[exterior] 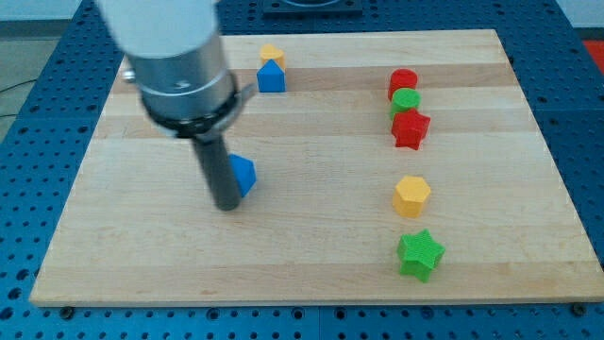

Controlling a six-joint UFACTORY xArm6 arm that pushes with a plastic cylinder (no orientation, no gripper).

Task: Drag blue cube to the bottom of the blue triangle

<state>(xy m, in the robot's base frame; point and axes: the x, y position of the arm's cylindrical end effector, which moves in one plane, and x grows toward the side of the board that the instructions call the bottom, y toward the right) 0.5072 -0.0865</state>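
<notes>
The blue cube (243,175) lies on the wooden board left of centre, partly hidden by my rod. My tip (227,204) rests on the board at the cube's lower left, touching or nearly touching it. The blue triangle (271,77) sits near the view's top, with a small yellow block (272,54) just above it. The cube lies well below the triangle and slightly to its left.
On the right, a red cylinder (403,82), a green cylinder (406,100) and a red star-like block (411,128) stand in a column. Below them lie a yellow hexagon (411,195) and a green star (419,254). The board's edge (311,300) runs along the bottom.
</notes>
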